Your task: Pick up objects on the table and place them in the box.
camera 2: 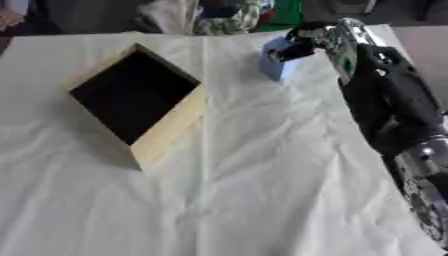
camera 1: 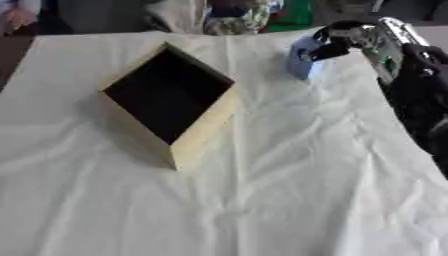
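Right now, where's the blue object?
The blue object sits far right on the white cloth, right of the box, with the right hand curled around it.

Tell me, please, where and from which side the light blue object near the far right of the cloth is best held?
Probably across its upright side faces, from the right and above. The blue object stands like a small block, and the right hand already curls round its top right part. The box lies to its left.

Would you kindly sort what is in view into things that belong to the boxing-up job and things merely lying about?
Job:
- light blue object, at the right hand's fingers
- right hand
- wooden box, open, dark inside

Lying about:
- white cloth covering the table
- clutter beyond the far edge
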Controlling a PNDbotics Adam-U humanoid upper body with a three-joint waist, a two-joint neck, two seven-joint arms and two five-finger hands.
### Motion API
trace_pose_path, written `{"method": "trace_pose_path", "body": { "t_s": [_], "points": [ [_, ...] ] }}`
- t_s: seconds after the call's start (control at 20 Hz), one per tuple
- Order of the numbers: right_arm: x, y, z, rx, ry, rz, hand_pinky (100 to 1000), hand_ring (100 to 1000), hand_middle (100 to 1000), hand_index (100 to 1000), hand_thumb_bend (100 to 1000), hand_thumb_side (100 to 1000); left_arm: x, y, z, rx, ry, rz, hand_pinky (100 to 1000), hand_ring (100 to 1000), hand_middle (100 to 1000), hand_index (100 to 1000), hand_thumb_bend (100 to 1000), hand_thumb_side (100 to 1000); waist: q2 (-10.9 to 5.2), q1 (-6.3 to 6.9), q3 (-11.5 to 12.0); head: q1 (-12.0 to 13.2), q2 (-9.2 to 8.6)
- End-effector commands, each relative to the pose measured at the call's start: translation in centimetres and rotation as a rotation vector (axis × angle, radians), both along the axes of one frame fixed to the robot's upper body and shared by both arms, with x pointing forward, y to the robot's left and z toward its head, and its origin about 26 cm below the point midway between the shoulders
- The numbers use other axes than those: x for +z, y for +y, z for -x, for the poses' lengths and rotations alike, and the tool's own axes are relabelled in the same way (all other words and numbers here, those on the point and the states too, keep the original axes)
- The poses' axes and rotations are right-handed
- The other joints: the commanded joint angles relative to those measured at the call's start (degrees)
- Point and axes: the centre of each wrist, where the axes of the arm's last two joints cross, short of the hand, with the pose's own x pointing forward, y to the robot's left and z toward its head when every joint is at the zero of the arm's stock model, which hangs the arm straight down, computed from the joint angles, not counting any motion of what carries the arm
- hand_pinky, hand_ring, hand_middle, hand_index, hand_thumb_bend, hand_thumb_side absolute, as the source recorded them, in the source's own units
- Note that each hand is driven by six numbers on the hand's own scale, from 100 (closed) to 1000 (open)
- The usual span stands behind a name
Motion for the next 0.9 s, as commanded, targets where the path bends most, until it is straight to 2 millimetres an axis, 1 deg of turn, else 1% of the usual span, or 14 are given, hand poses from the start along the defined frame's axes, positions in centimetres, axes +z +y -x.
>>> {"method": "trace_pose_path", "body": {
  "t_s": [0.05, 0.25, 0.35, 0.4, 0.55, 0.6, 0.65, 0.8, 0.85, 0.9],
  "points": [
    [0.72, 0.21, -0.04, -0.006, -0.011, 0.01, 896, 925, 884, 987, 243, 860, 0.82, 0.28, 0.2, 0.006, -0.022, -0.021, 684, 626, 633, 737, 284, 105, 0.07, 0.01, 0.21, -0.2, -0.61],
    [0.71, 0.29, -0.03, -0.009, -0.035, 0.003, 885, 904, 805, 934, 210, 792, 0.79, 0.28, 0.19, 0.005, -0.021, -0.02, 685, 625, 632, 735, 281, 105, 0.24, 0.05, 0.22, -0.22, -0.58],
    [0.74, 0.34, -0.01, -0.012, -0.06, -0.007, 875, 884, 749, 881, 176, 701, 0.77, 0.29, 0.19, 0.006, -0.021, -0.02, 685, 624, 632, 734, 280, 104, 0.27, 0.07, 0.25, -0.24, -0.52],
    [0.75, 0.38, -0.01, -0.013, -0.074, -0.014, 868, 869, 707, 851, 159, 640, 0.76, 0.3, 0.19, 0.006, -0.02, -0.02, 685, 625, 632, 734, 280, 104, 0.27, 0.08, 0.26, -0.23, -0.48],
    [0.83, 0.55, 0.02, -0.012, -0.109, -0.037, 856, 838, 637, 811, 154, 578, 0.77, 0.32, 0.2, 0.007, -0.019, -0.02, 686, 624, 632, 733, 278, 104, 0.22, 0.05, 0.3, -0.25, -0.4],
    [0.84, 0.62, 0.02, -0.012, -0.118, -0.041, 852, 826, 606, 791, 156, 538, 0.77, 0.31, 0.2, 0.007, -0.019, -0.02, 686, 624, 632, 733, 278, 104, 0.2, 0.03, 0.31, -0.26, -0.41],
    [0.85, 0.69, 0.02, -0.015, -0.129, -0.044, 849, 817, 589, 775, 152, 489, 0.79, 0.3, 0.19, 0.007, -0.019, -0.02, 686, 624, 632, 732, 278, 103, 0.19, 0.01, 0.34, -0.3, -0.46],
    [0.79, 0.82, 0.01, -0.033, -0.169, -0.057, 834, 783, 524, 695, 100, 353, 0.79, 0.26, 0.19, 0.006, -0.019, -0.02, 687, 624, 632, 732, 277, 103, 0.17, 0.0, 0.45, -0.31, -0.56],
    [0.8, 0.83, 0.02, -0.042, -0.187, -0.062, 823, 768, 497, 662, 100, 291, 0.77, 0.28, 0.21, 0.007, -0.018, -0.02, 687, 624, 632, 732, 276, 104, 0.18, 0.0, 0.48, -0.31, -0.53],
    [0.81, 0.86, 0.03, -0.049, -0.205, -0.066, 817, 760, 485, 649, 100, 257, 0.74, 0.3, 0.22, 0.007, -0.017, -0.02, 687, 624, 631, 731, 275, 104, 0.19, -0.01, 0.5, -0.32, -0.5]
  ]
}}
